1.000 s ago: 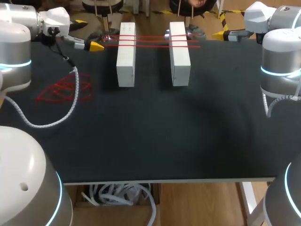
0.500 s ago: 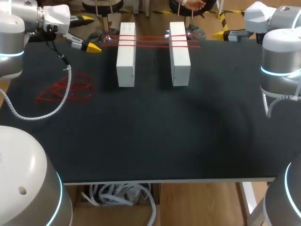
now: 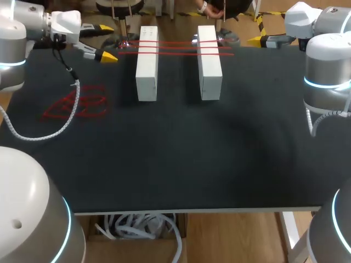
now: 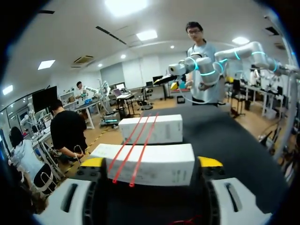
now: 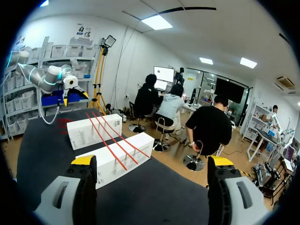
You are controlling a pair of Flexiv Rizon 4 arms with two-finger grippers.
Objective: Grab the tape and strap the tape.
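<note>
- Head view first: on the black table (image 3: pixel 175 164) we have the left box (image 3: pixel 147 63), white and lying lengthways, with the right box (image 3: pixel 209 61) parallel to it, a gap between them.
- Three red strands (image 3: pixel 175 48) run taut across the far end of the left box and on over the right box.
- The loose red tape (image 3: pixel 77 104) lies in a flat tangle on the table, well out to the left of the left box.
- Our left claw (image 3: pixel 108 41) hangs just left of the left box's far end, not touching it, fingers spread and holding nothing.
- Our right claw (image 3: pixel 256 39) sits beyond the right box, well away from the left box.
- Over to the left wrist view: the left claw (image 4: pixel 151 161) is wide apart and empty, the left box (image 4: pixel 159 168) straight ahead, the right box (image 4: pixel 150 129) behind it, and the red strands (image 4: pixel 136 150) cross both.
- Right wrist view now: the right claw (image 5: pixel 151 161) gapes wide with nothing in it; the right box (image 5: pixel 117 159) is nearest, the left box (image 5: pixel 93 131) behind it, and the red strands (image 5: pixel 110 138) cross them. The loose red tape (image 5: pixel 63 123) lies past the left box.
</note>
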